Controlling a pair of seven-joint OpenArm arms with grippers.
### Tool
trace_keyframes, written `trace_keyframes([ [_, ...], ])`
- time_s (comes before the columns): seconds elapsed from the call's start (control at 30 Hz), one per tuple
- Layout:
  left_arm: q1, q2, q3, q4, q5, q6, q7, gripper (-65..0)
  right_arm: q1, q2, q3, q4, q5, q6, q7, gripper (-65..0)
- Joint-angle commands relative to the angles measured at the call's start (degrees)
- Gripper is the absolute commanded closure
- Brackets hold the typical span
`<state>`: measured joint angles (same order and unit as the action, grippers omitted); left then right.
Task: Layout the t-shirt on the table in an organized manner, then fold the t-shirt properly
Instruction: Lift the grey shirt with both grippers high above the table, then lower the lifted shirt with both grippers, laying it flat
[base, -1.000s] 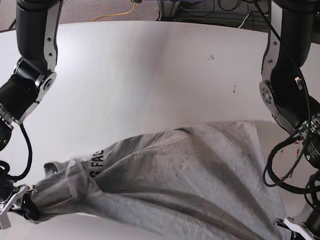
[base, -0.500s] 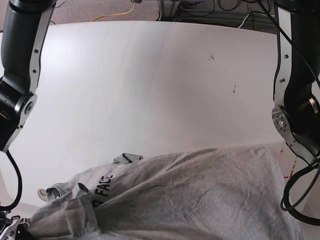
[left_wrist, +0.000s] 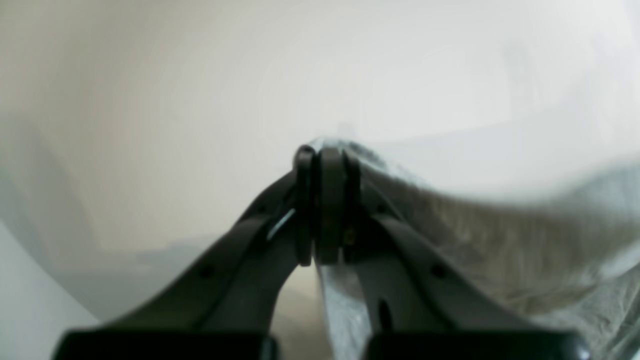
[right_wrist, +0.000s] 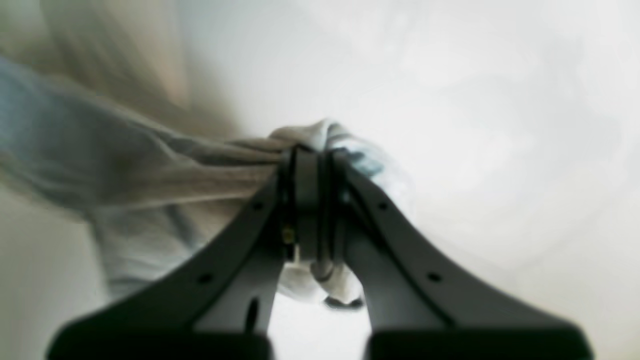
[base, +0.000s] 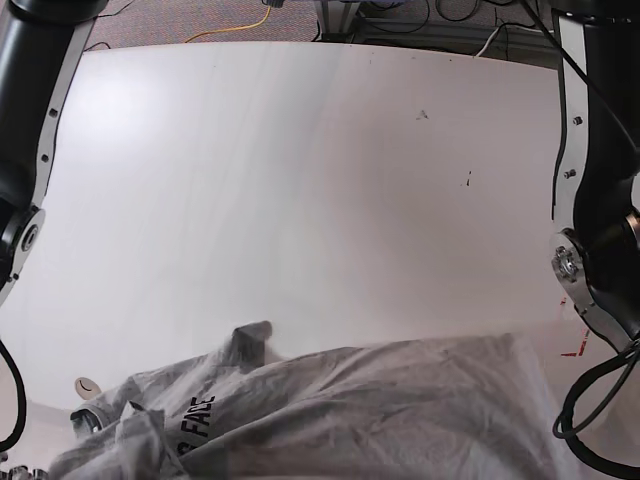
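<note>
Both grippers clamped on shirt (base: 380, 410): L gripper (left_wrist: 325, 200) pinches an edge, cloth trailing to its right; R gripper (right_wrist: 310, 200) holds a bunched corner, cloth to its left; long axis spans between them, high over table (base: 300, 180).

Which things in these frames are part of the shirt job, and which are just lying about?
Job: t-shirt; table; left claw and right claw, each shut on the t-shirt.
Lying about: yellow cable and black cables on the floor beyond the table.
</note>
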<state>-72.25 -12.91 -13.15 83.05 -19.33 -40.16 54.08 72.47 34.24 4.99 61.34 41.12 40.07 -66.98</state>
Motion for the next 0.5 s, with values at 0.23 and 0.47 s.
trace_keyframes([
  [0.23,0.29,0.29,-3.07,7.64,-0.84,0.16,7.94,0.0,-18.09,1.32,15.18,13.25,0.15,-0.07,-8.32,0.0],
  [0.47,7.5,0.47,-4.04,15.72,-0.84,0.16,15.06,0.0,-29.52,-1.76,21.42,22.92,0.15,-0.07,-13.02,0.0],
])
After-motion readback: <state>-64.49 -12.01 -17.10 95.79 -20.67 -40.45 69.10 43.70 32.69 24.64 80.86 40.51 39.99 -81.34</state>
